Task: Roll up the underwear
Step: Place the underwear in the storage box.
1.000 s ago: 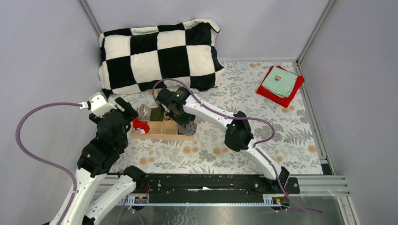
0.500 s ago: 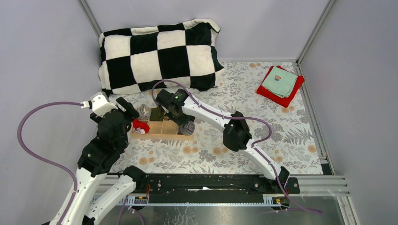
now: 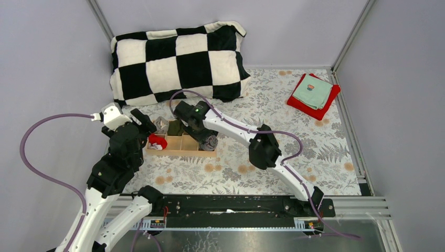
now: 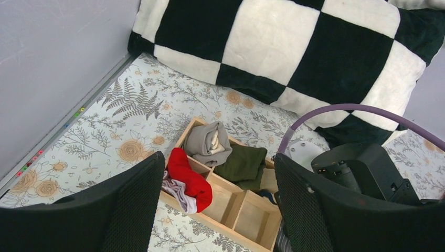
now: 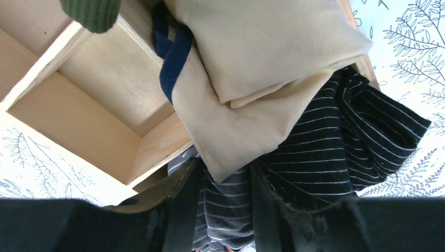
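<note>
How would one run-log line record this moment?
left gripper open, empty, near wooden organizer | right gripper at organizer's right end, grey striped underwear between jaws, grip unclear | black pinstriped underwear alongside

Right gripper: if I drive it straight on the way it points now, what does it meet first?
The right gripper would meet the grey striped underwear first, since it already lies between the jaws. Beyond that is probably the tan cloth. Depth is hard to judge.
</note>
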You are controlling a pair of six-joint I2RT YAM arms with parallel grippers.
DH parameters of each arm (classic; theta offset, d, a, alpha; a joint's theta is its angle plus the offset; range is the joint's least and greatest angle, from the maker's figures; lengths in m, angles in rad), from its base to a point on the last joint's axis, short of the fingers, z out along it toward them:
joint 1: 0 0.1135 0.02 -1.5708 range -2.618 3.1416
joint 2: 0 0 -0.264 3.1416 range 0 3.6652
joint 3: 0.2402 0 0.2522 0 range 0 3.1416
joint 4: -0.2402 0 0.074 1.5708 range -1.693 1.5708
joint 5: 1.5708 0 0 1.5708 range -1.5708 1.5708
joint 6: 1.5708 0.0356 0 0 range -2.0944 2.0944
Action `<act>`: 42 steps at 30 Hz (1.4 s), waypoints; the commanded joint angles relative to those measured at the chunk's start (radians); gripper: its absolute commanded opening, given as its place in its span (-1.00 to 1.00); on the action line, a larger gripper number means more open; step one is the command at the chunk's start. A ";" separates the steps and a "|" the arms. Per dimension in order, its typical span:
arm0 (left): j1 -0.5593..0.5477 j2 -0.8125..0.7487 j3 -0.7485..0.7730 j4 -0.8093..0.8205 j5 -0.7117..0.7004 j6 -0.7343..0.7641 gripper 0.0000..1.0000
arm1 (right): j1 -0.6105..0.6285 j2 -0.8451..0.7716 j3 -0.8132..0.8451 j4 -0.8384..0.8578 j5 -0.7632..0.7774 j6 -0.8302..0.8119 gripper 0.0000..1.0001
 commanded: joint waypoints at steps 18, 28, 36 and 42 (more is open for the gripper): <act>0.006 0.006 -0.003 -0.013 0.019 -0.009 0.61 | 0.010 -0.259 -0.039 0.027 -0.056 0.051 0.11; 0.006 0.005 -0.013 -0.016 0.143 -0.015 0.80 | -0.105 -0.760 -0.720 0.628 -0.108 0.265 0.15; 0.005 -0.040 -0.035 -0.004 0.265 0.008 0.97 | -0.459 -1.135 -1.240 0.910 -0.277 0.481 0.90; 0.005 -0.108 -0.062 0.008 0.336 0.011 0.97 | -0.639 -1.319 -1.401 0.811 -0.210 0.402 0.99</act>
